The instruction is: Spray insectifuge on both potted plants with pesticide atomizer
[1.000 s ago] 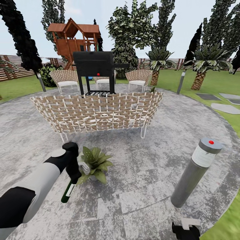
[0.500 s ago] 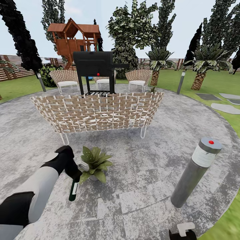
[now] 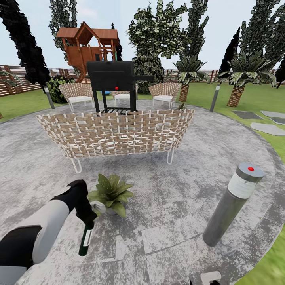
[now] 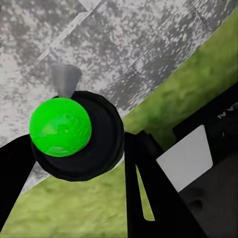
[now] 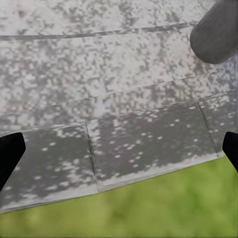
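Note:
My left gripper [image 3: 88, 217] is shut on the pesticide atomizer [image 3: 85, 239], a slim dark green bottle with a white label that hangs tilted below my hand. A pale grey part of that gripper almost touches the leaves of a potted plant [image 3: 111, 192], a low speckled rosette on the stone patio [image 3: 178, 206]. In the left wrist view the atomizer's bright green top [image 4: 60, 127] sits between my black fingers [image 4: 144, 173]. Another small plant [image 3: 181, 106] peeks out past the sofa's right end. My right gripper [image 5: 119, 148] hangs open over the patio's edge and shows at the bottom of the head view [image 3: 209, 278].
A woven sofa [image 3: 114, 132] stands just behind the near plant, with a black grill [image 3: 113, 85] and chairs [image 3: 164, 93] beyond it. A grey bollard lamp [image 3: 231, 206] rises at the right. Lawn [image 3: 273, 265] borders the patio, with stepping stones [image 3: 267, 127] far right.
My left arm has sunk a little, carrying the atomizer lower beside the plant. The right gripper has dropped toward the bottom edge of the head view.

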